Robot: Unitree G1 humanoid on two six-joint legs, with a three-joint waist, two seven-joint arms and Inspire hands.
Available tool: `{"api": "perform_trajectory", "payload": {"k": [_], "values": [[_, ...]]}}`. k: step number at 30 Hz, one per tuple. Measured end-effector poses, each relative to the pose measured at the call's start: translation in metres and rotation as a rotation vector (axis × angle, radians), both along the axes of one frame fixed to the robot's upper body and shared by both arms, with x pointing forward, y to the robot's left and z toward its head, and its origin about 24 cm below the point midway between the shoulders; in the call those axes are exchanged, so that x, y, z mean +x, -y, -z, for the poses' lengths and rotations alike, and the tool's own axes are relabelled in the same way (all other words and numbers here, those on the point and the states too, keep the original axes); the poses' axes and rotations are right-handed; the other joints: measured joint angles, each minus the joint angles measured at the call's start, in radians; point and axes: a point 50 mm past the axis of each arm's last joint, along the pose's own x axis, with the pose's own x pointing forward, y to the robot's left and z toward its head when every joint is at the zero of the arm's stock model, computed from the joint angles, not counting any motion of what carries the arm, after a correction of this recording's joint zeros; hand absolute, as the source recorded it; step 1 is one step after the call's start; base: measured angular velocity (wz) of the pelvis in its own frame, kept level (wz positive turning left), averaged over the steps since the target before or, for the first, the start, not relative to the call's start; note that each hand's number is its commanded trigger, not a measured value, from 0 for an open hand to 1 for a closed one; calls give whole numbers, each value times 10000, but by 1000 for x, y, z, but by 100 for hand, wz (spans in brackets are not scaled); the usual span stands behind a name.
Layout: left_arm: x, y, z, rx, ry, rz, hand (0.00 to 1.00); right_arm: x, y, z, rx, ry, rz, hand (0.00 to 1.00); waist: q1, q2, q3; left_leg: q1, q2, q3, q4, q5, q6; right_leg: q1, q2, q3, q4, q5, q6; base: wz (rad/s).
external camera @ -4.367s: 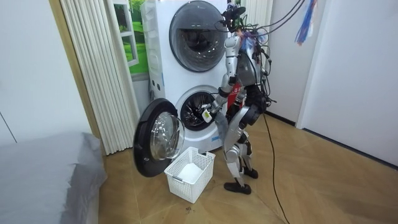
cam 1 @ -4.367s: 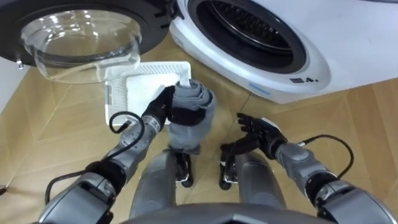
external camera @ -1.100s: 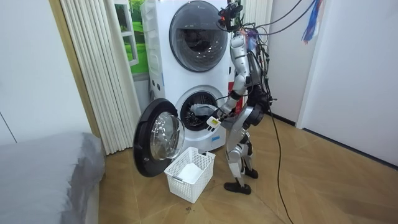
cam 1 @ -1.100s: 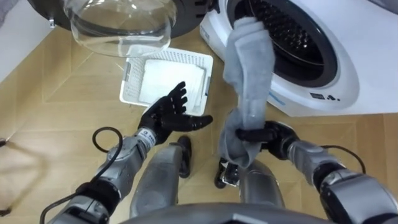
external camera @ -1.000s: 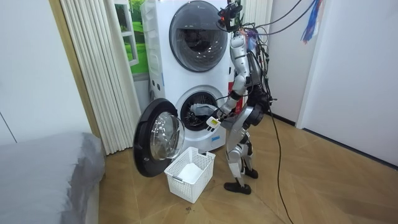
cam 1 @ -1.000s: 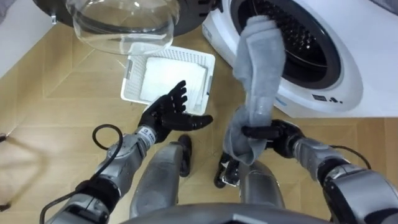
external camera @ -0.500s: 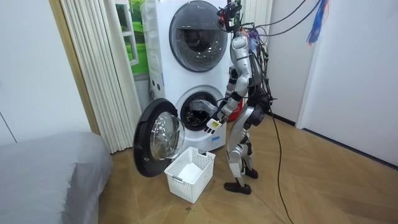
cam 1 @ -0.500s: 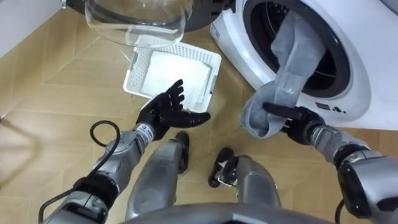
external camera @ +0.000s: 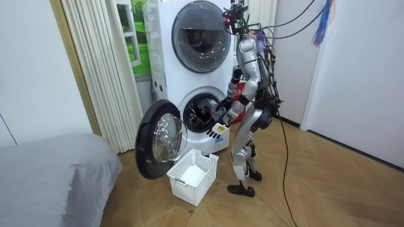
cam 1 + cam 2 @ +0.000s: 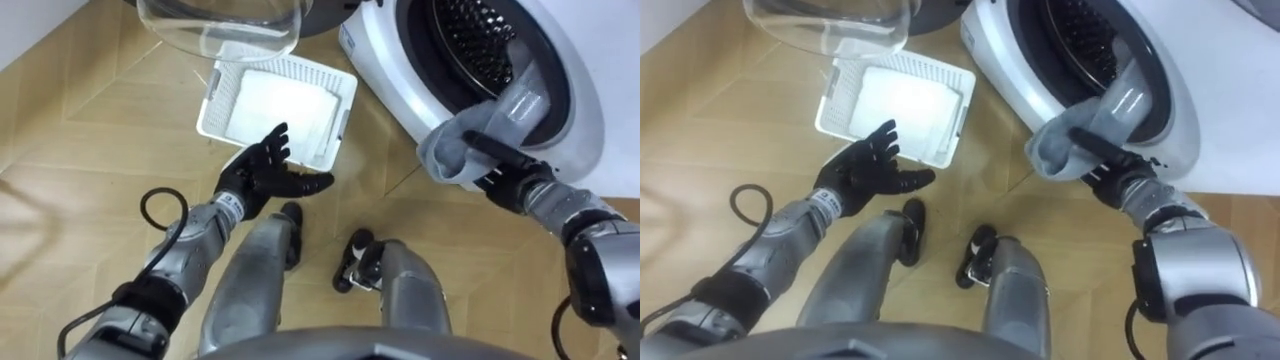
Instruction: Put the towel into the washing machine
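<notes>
A grey towel [image 10: 478, 128] lies folded over the lower rim of the white washing machine [image 10: 392, 72], its upper end reaching into the dark drum [image 10: 478, 28]. My right hand [image 10: 512, 180] is shut on the towel's lower fold, just outside the opening; the right eye view shows the same grip of that hand [image 10: 1118, 166] on the towel [image 10: 1092, 122]. My left hand [image 10: 262, 176] hovers open and empty over the wooden floor, near the white basket [image 10: 222, 88]. In the room view I stand upright before the lower machine [image 9: 203, 113].
The basket [image 9: 192, 175] is empty and sits on the floor left of the opening. The machine's round glass door [image 10: 222, 24] stands swung open to my left, above the basket. A second machine [image 9: 201, 36] is stacked on top. A grey bed [image 9: 50, 183] fills the room view's left.
My right hand has carried the hanging towel forward and to the right, laying its upper end over the rim into the drum. I have straightened up. The left hand has opened.
</notes>
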Motion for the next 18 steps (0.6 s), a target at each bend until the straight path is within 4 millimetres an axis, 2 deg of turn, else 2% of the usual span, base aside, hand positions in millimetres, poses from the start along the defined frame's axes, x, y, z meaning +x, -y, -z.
{"api": "perform_trajectory", "payload": {"k": [2, 4, 5, 6, 7, 8, 14, 18], "values": [[0, 0, 0, 16, -8, -77, 0, 5, 2, -4, 130, 61, 528, 100, -10, -40, 2, 29, -70, 3, -45, 40, -3, -12, -58, 36, 48, -29, 23, 2], [0, -1, 0, 77, -26, -190, 0, 13, 1, -11, 615, 307, 1465, 95, 18, -292, -1, 52, -128, 144, -31, 45, 2, -151, -144, 225, 282, -106, 50, -6], [0, -1, 0, 101, -27, -212, 0, 16, 1, -13, 684, 339, 1581, 77, 7, -340, 4, 46, -139, 158, -25, 45, 3, -177, -163, 238, 329, -113, 47, -5], [0, 0, 0, 110, -25, -216, 0, 22, -1, -18, 714, 366, 1725, 69, -48, -388, -8, -13, -144, 154, 16, 49, 9, -219, -168, 238, 343, -119, 50, 0], [0, 2, 0, 69, 7, -246, 0, 30, -2, -24, 700, 420, 1835, 19, -113, -406, -9, -90, -145, 152, 55, 63, 33, -276, -171, 231, 356, -118, 50, 6], [0, 3, -1, 56, 30, -262, 0, 33, -4, -27, 781, 474, 1935, 0, -172, -404, -10, -132, -145, 148, 85, 71, 47, -305, -176, 220, 371, -118, 50, 8], [1, 12, -1, -205, 30, -354, 0, 45, -5, -40, 1799, 575, 3550, 0, -267, -395, -11, -222, -201, 147, 334, 73, 71, -339, -198, 219, 632, -165, 116, 7], [2, 12, -2, -266, 67, -630, 0, 59, -5, -55, 3224, 940, 5246, 0, -402, -383, -17, -289, -262, 151, 339, 113, 152, -447, -262, 247, 830, -198, 141, 5]]}}
